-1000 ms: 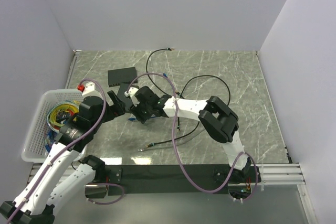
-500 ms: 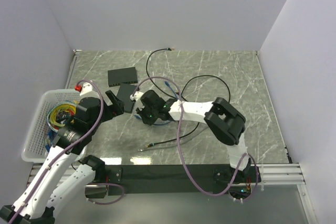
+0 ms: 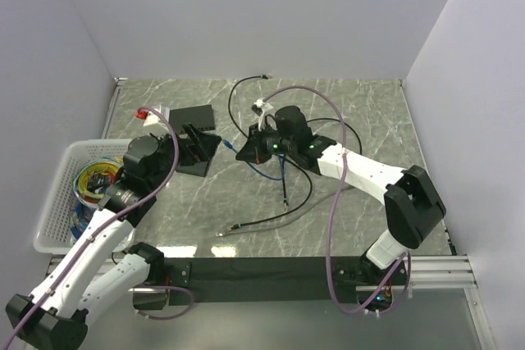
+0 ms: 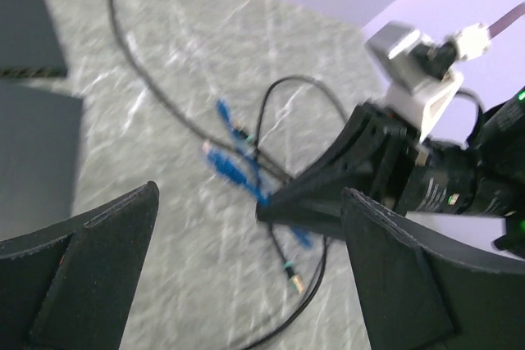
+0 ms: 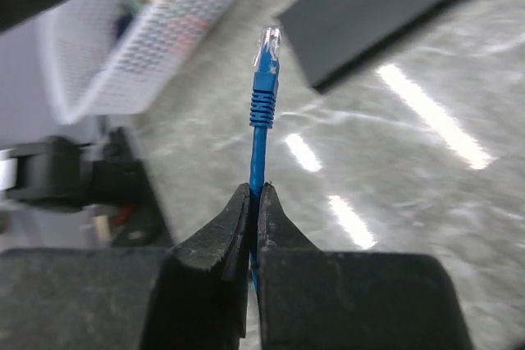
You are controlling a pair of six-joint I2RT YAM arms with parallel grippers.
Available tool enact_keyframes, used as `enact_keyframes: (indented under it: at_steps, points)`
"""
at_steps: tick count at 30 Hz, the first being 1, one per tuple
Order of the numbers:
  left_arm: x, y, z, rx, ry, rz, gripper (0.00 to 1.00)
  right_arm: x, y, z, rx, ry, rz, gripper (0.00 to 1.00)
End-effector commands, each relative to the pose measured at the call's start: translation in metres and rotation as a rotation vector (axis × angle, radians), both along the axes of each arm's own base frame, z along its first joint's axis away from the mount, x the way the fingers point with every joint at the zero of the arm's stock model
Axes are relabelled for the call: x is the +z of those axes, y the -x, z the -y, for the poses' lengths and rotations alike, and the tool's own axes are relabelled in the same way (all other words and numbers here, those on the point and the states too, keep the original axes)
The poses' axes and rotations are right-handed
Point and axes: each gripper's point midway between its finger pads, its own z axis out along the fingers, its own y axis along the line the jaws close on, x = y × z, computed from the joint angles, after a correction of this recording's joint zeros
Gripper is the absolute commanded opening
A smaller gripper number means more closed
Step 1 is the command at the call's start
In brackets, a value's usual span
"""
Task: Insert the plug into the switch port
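Left tool [image 4: 248,194] held wide open, left arm [image 3: 97,237] bent, reached forward. Right tool [image 5: 253,202] pinched fully closed, right arm [image 3: 361,171] stretched forward and toward left.

The worktop [image 3: 385,129] has a grey marbled surface. Plain pale walls [image 3: 271,14] enclose the worktop behind, left and right.

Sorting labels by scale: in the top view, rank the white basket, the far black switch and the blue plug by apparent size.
Largest: white basket.
Middle: far black switch.
Smallest: blue plug, clearly tiny.
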Motion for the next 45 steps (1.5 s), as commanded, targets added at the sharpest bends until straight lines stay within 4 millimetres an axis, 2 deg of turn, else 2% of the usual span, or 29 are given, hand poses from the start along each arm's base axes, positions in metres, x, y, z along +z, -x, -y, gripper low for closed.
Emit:
enact_keyframes:
  at_steps: [1, 2, 4, 5, 8, 13, 15, 22, 29, 32, 35, 36, 38, 40, 41, 43, 44, 45]
  points:
    - [0.048, -0.008, 0.015, -0.060, 0.117, 0.197, 0.99, 0.043, 0.030, -0.011, 0.137, -0.194, -0.049, 0.00]
    - [0.055, -0.008, 0.016, -0.063, 0.136, 0.230, 0.99, 0.058, 0.041, -0.014, 0.204, -0.259, -0.067, 0.00]
    - [0.054, -0.008, 0.019, -0.078, 0.146, 0.236, 0.99, 0.062, 0.047, -0.012, 0.253, -0.314, -0.104, 0.00]
    - [0.053, -0.007, 0.022, -0.093, 0.147, 0.235, 0.98, 0.072, 0.054, -0.014, 0.295, -0.361, -0.119, 0.00]
    - [0.051, -0.005, 0.028, -0.131, 0.164, 0.235, 0.96, 0.072, 0.057, -0.016, 0.327, -0.397, -0.149, 0.00]
    - [0.035, -0.008, 0.015, -0.053, 0.150, 0.210, 0.85, 0.067, 0.057, -0.016, 0.334, -0.409, -0.170, 0.00]
    - [0.032, -0.006, 0.011, -0.036, 0.156, 0.217, 0.78, 0.072, 0.060, -0.015, 0.352, -0.428, -0.162, 0.00]
    - [0.029, -0.003, 0.009, -0.022, 0.190, 0.196, 0.66, 0.083, 0.064, -0.012, 0.375, -0.487, -0.181, 0.00]
    - [0.036, 0.005, 0.015, -0.064, 0.237, 0.203, 0.56, 0.091, 0.062, -0.014, 0.378, -0.532, -0.177, 0.00]
    - [0.037, 0.006, 0.018, -0.077, 0.256, 0.194, 0.49, 0.094, 0.059, -0.015, 0.373, -0.552, -0.179, 0.00]
    - [0.036, 0.005, 0.020, -0.080, 0.263, 0.174, 0.37, 0.091, 0.056, -0.018, 0.368, -0.558, -0.196, 0.00]
    - [0.036, 0.005, 0.021, -0.084, 0.263, 0.170, 0.27, 0.091, 0.056, -0.018, 0.370, -0.561, -0.199, 0.00]
    - [0.037, 0.005, 0.022, -0.092, 0.266, 0.164, 0.14, 0.090, 0.054, -0.020, 0.367, -0.567, -0.204, 0.00]
    - [0.035, 0.004, 0.023, -0.093, 0.265, 0.151, 0.08, 0.089, 0.053, -0.021, 0.364, -0.567, -0.214, 0.00]
    - [0.036, 0.004, 0.023, -0.091, 0.266, 0.147, 0.01, 0.090, 0.052, -0.021, 0.365, -0.567, -0.211, 0.00]
    - [0.032, 0.003, 0.023, -0.082, 0.263, 0.123, 0.00, 0.084, 0.048, -0.022, 0.346, -0.540, -0.212, 0.00]
    - [0.035, 0.002, 0.021, -0.069, 0.269, 0.121, 0.01, 0.088, 0.046, -0.022, 0.333, -0.525, -0.193, 0.03]
    - [0.036, 0.001, 0.020, -0.061, 0.269, 0.111, 0.00, 0.083, 0.041, -0.022, 0.322, -0.489, -0.124, 0.12]
